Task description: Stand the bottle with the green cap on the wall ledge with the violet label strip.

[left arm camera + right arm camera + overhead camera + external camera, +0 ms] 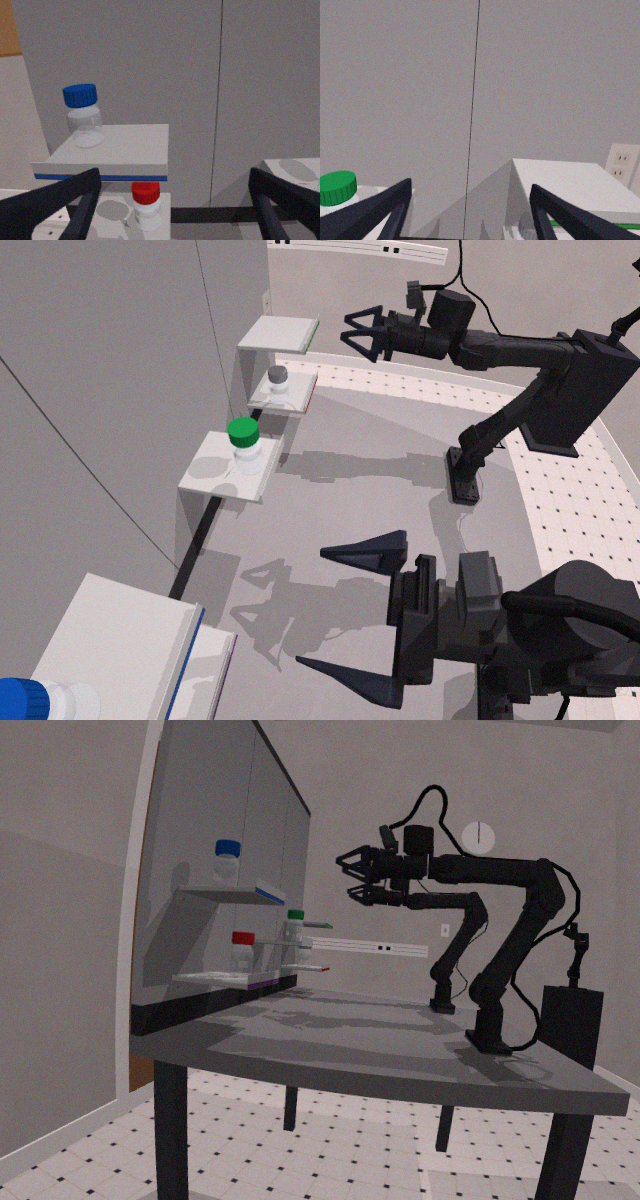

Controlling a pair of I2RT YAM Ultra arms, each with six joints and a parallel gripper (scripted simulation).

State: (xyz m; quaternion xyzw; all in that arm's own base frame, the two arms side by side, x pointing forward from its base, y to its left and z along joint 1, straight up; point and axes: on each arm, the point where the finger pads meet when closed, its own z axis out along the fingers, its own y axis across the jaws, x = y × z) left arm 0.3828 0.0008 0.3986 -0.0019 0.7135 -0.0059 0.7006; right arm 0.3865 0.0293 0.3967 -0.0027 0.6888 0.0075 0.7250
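Standing upright at ten o'clock in the top view: green-capped bottle (246,446) (294,927) (338,190), on a white shelf (199,480) (279,943) (382,189), not the violet one.
Left gripper (309,605) (341,864) (175,173), six o'clock: wide open, holding nothing.
Right gripper (343,328) (350,892) (472,183), twelve o'clock: mostly open, holding nothing, apart from all bottles.
Red-capped bottle (242,953) (147,206), nine o'clock in the exterior view: on the violet-labelled shelf (210,661) (206,977) (117,227).
Blue-capped bottle (32,699) (226,862) (84,117), top view, eight o'clock: on the blue-labelled shelf (124,632) (222,896) (132,147).
Bottle contents: cannot tell.
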